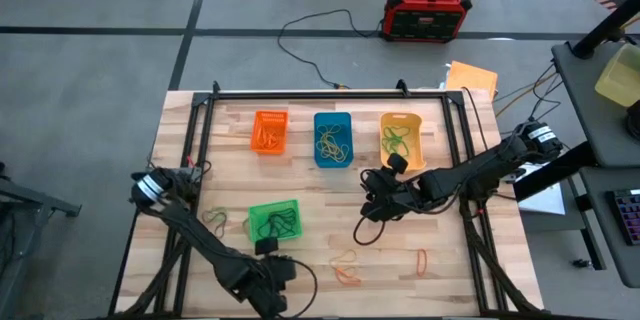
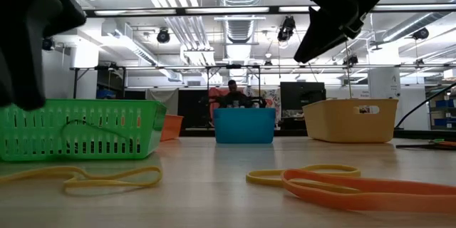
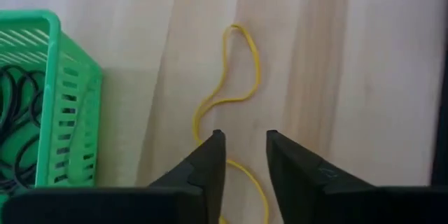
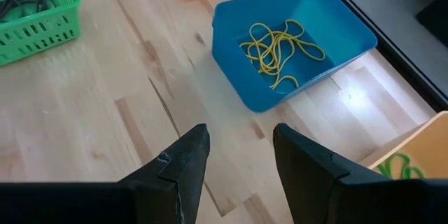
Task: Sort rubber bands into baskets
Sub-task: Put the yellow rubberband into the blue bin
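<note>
Four baskets stand on the wooden table: orange (image 1: pixel 270 132), blue (image 1: pixel 333 140) with yellow rubber bands, yellow-orange (image 1: pixel 403 138) with green bands, and green (image 1: pixel 273 222) with dark bands. My left gripper (image 3: pixel 245 143) is open and hovers near the front edge beside the green basket (image 3: pixel 49 98). Its fingers stand on either side of a yellow rubber band (image 3: pixel 234 84) that lies flat on the table. My right gripper (image 4: pixel 238 147) is open and empty above bare table in front of the blue basket (image 4: pixel 280 45).
Loose bands lie near the front edge: a yellow-orange one (image 1: pixel 345 268), a red-orange one (image 1: pixel 421 258) and a green one (image 1: pixel 215 220) left of the green basket. A red-and-black box (image 1: pixel 428 10) and cables sit on the floor beyond the table.
</note>
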Controlling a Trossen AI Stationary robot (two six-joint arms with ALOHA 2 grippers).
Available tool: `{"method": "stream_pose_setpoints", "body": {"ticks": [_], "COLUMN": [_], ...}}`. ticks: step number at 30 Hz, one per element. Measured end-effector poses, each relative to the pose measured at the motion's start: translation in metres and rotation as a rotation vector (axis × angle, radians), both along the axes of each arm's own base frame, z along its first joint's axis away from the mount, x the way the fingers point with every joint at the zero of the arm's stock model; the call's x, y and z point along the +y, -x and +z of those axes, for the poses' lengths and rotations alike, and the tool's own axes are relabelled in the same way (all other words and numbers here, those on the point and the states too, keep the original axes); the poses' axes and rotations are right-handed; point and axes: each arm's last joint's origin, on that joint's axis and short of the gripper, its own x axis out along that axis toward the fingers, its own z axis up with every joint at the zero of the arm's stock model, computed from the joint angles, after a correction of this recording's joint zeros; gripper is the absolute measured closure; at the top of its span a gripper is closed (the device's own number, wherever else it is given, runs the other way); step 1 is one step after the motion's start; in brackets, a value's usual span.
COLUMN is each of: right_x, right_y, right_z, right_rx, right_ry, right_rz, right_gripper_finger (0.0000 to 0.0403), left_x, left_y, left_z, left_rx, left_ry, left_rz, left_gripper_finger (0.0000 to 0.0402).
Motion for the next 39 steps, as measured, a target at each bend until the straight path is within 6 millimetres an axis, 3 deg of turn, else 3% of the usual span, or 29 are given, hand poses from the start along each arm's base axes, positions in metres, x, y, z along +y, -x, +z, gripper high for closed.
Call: {"method": "stream_pose_setpoints", "body": {"ticks": [8, 26, 30, 37, 39], "right_x": [0.000, 0.000, 0.000, 0.001, 0.001], "right_y": [0.000, 0.000, 0.000, -0.002, -0.002], "right_z": [0.000, -0.002, -0.002, -0.001, -0.001], "right_rx": [-0.004, -0.008, -0.016, -0.036, -0.036], "right_ry": [-0.002, -0.009, -0.015, -0.021, -0.020], "right_rz": [0.000, -0.005, -0.010, -0.010, -0.010], "right_gripper_finger": [0.0248, 0.0248, 0.0248, 0.0248, 0.0248], "left_x": [0.000, 0.009, 0.010, 0.012, 0.013], "left_y": [-0.006, 0.002, 0.004, 0.006, 0.007], "left_z": [-0.022, -0.043, -0.047, -0.051, -0.051], "left_rx": [0.030, 0.021, 0.024, 0.035, 0.036], "left_ry": [-0.014, -0.015, -0.001, -0.008, -0.016], "left_rz": [0.067, 0.142, 0.154, 0.136, 0.128], "left_gripper_finger": [0.0272, 0.0277, 0.0298, 0.0387, 0.0395]}}
